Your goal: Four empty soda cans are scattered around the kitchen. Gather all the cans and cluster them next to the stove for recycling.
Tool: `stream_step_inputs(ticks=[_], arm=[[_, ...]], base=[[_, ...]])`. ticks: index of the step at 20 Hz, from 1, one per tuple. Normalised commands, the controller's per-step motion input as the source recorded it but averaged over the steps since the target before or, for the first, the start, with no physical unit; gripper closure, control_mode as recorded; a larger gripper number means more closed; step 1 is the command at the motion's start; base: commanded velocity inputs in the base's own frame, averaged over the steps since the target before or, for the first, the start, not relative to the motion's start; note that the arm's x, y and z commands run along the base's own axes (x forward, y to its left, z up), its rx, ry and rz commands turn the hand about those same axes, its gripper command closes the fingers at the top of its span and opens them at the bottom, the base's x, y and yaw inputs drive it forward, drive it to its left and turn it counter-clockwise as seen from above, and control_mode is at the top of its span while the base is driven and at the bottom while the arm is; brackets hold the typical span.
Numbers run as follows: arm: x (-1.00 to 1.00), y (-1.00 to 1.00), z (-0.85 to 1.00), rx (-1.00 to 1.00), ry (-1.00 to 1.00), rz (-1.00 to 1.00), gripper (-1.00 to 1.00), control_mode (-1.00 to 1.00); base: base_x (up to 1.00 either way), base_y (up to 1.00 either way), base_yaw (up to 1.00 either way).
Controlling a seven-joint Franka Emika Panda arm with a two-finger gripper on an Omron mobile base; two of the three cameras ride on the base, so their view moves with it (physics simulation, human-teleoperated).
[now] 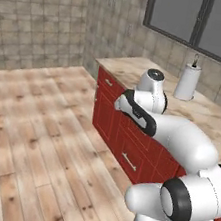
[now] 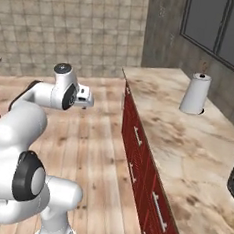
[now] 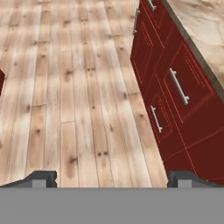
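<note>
1. While the arm is folded over the wooden floor [image 3: 78,87], the gripper [image 3: 111,178] points down and forward; in the hand view its two tips sit at opposite sides of the bottom edge, so the jaws are spread wide with nothing between them.
2. Gripper in the right base view [image 2: 86,99]: held out in the aisle, beside and apart from the red cabinets [image 3: 175,87], roughly at counter height.
3. Soda cans: none can be made out on the floor, on the countertop [image 2: 187,145] or against the cabinet fronts. Location and long axis of any can therefore cannot be told from here.
4. Stove: not identifiable. A dark edge at the far right of the right base view is too cropped to name.
5. Countertop carries a white paper towel roll [image 2: 195,94], upright, near the wall under the window [image 1: 197,20]. Not a task item.
6. Key relation, as a judgement: the direction from gripper to the nearest can is unknown, so the coming move is likely a base drive or turn to search, not a reach.
7. Task progress, judged: no can in hand, none seen clustered.
</note>
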Motion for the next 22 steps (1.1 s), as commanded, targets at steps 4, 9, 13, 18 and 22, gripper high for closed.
stream_step_inputs(ticks=[4, 9, 13, 18, 22], arm=[[0.0, 0.0, 0.0, 0.0, 0.0, 0.0, -1.0, 1.0], [0.0, 0.0, 0.0, 0.0, 0.0, 0.0, -1.0, 1.0], [0.0, 0.0, 0.0, 0.0, 0.0, 0.0, -1.0, 1.0], [0.0, 0.0, 0.0, 0.0, 0.0, 0.0, -1.0, 1.0], [0.0, 0.0, 0.0, 0.0, 0.0, 0.0, -1.0, 1.0]], base=[[0.6, 0.0, 0.3], [0.46, 0.0, 0.37], [0.4, 0.0, 0.4], [0.39, 0.0, 0.41], [0.38, 0.0, 0.42]])
